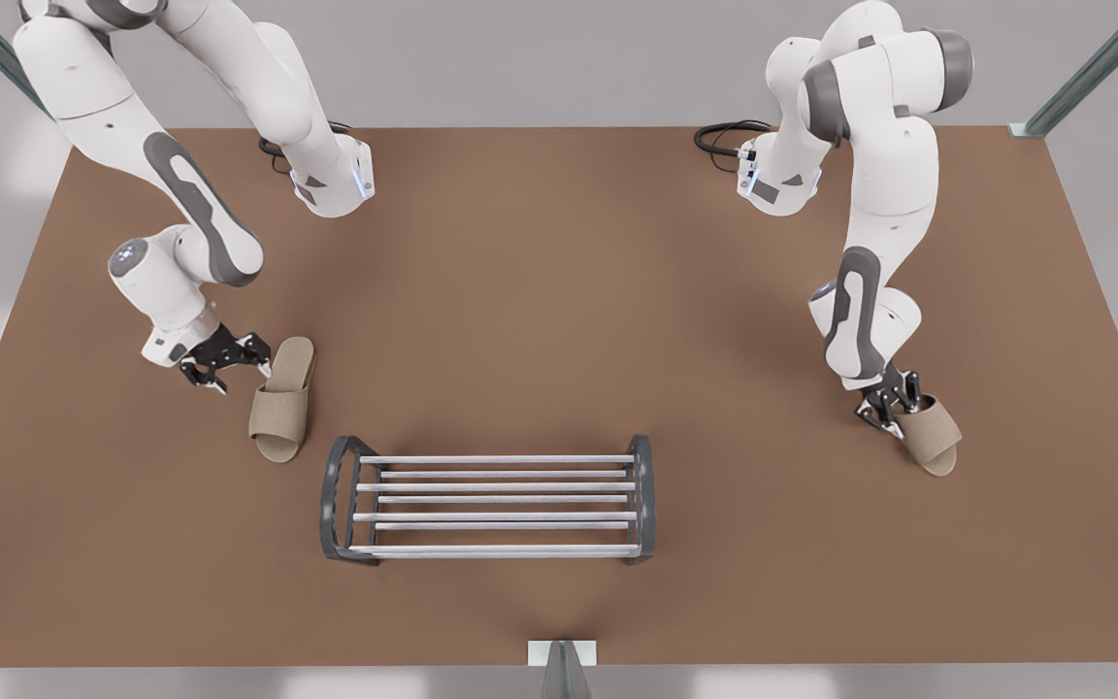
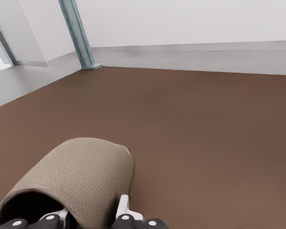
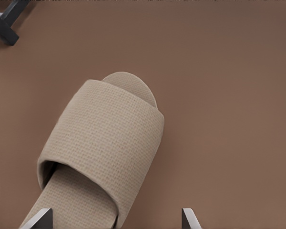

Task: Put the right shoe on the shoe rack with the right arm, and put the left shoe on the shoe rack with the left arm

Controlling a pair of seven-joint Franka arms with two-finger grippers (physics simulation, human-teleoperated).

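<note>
two beige woven open-toe slippers, left shoe (image 1: pixel 928 434) and right shoe (image 1: pixel 283 398).

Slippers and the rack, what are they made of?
The right slipper and the left slipper look like soft beige woven cloth: a fine criss-cross weave shows on the straps. The rack seems metal: shiny silver bars, with dull dark grey end frames, maybe painted metal or plastic.
</note>
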